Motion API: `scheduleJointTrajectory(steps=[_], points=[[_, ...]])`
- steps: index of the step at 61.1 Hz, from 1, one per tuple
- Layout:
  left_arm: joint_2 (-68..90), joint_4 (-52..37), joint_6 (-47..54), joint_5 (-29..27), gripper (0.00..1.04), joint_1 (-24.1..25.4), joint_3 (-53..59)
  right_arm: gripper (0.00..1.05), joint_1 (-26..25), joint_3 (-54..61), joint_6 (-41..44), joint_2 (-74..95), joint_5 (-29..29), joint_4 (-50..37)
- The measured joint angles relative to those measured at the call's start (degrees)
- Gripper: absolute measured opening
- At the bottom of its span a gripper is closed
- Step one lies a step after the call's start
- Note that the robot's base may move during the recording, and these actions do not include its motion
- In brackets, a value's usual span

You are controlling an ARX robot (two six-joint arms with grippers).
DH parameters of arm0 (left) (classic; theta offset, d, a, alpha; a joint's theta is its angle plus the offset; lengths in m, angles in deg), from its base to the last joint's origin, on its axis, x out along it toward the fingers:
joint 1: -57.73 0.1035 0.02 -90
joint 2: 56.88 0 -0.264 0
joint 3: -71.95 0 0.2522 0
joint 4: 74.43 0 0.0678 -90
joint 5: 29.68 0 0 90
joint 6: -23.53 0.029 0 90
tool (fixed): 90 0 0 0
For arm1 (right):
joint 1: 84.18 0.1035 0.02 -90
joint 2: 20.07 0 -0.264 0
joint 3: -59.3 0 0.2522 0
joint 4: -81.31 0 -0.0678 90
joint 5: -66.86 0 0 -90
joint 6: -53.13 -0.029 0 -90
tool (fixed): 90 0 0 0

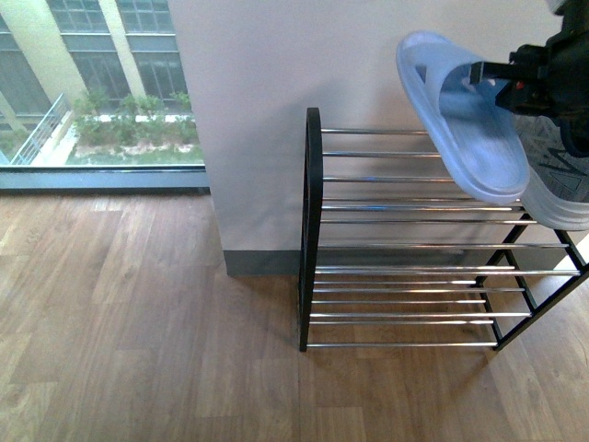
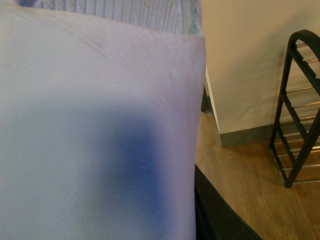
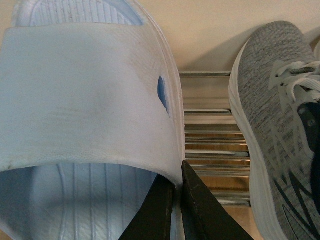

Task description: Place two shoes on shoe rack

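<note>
— One gray sneaker [image 1: 558, 189] sits on the shoe rack's [image 1: 405, 241] top bars, far right.
— And the right hand [image 3: 177, 192]?
— Pinched on a pale blue sandal's [image 1: 465, 115] strap, above the rack.
— The left?
— Hidden; another sandal [image 2: 95, 130] fills its view, so I cannot tell.

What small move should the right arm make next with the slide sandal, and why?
Probably lower it: the right pincer grips the pale blue slide sandal, tilted in the air above the shoe rack's top bars, beside the gray knit sneaker already there.
</note>
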Motion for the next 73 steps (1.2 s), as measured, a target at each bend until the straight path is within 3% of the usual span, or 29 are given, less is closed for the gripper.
scheduleJointTrajectory(steps=[27,62,73], points=[[0.00,0.00,-0.02,0.00,0.02,0.00,0.00,0.02,-2.01,-16.94,13.86,17.84,2.03,6.47],[0.00,0.00,-0.02,0.00,0.02,0.00,0.00,0.02,-4.94,-29.55,7.89,26.95,8.74,11.04],[0.00,0.00,-0.02,-0.02,0.02,0.00,0.00,0.29,-4.79,-26.29,6.71,25.55,7.37,7.80]])
